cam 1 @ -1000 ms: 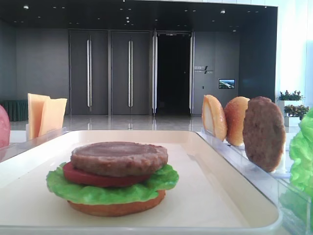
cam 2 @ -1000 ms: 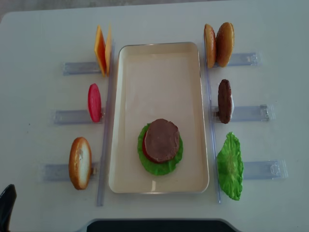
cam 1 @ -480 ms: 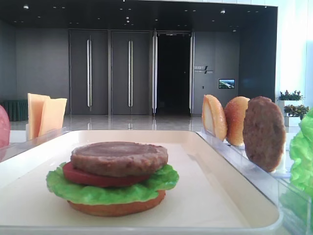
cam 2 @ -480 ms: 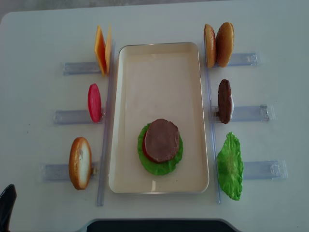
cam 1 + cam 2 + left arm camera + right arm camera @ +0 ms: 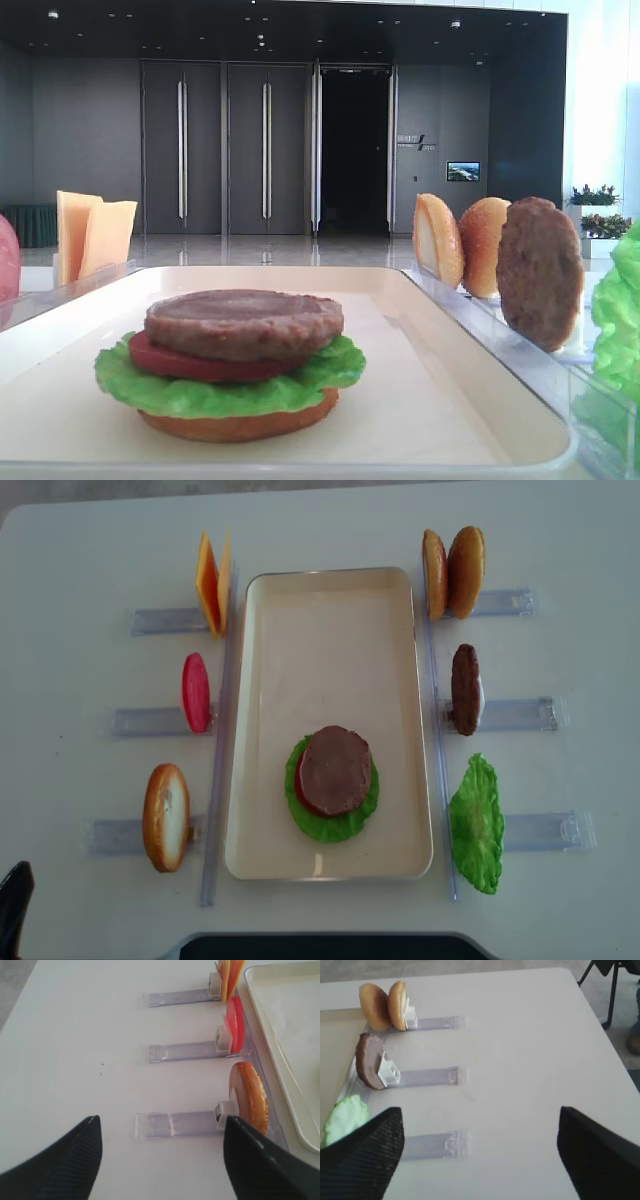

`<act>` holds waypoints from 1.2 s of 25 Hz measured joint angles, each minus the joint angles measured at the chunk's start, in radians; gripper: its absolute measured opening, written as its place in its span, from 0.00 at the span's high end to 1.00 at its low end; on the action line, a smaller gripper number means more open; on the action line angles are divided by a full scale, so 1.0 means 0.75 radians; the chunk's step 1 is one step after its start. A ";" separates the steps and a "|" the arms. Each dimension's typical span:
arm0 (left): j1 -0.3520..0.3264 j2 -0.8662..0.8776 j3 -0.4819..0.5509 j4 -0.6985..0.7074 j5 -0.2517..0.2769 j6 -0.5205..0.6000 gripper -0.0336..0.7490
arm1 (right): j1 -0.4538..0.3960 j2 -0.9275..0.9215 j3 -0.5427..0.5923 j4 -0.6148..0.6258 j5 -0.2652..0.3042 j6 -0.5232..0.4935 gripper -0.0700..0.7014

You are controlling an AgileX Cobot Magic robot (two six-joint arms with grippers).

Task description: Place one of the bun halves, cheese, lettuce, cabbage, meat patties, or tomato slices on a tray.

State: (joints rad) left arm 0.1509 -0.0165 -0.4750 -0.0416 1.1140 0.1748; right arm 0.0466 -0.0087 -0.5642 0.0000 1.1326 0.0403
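overhead view is showing the tray (image 5: 330, 610) holding a stack: bun, lettuce (image 5: 345, 823), tomato, with the patty (image 5: 335, 770) sitting on top. both grippers are hanging wide open and empty, back over the table edges. cheese (image 5: 212, 582) and a bun half (image 5: 166, 816) are waiting in holders, probably next.

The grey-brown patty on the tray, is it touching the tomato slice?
Touching. The low front view shows the patty lying flat on the tomato slice, no gap between them.

Black ribbed, wedge-shaped jaws on both grippers.
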 joint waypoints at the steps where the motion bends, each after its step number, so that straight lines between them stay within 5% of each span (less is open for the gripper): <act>1: 0.000 0.000 0.000 0.000 0.000 0.000 0.22 | 0.000 0.000 0.025 0.000 0.000 0.000 0.14; 30: 0.000 0.000 0.000 0.000 0.000 0.000 0.22 | 0.000 0.000 0.073 0.000 0.002 0.000 0.14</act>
State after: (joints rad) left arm 0.1509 -0.0165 -0.4750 -0.0416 1.1140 0.1748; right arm 0.0466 -0.0087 -0.5092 0.0000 1.1342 0.0403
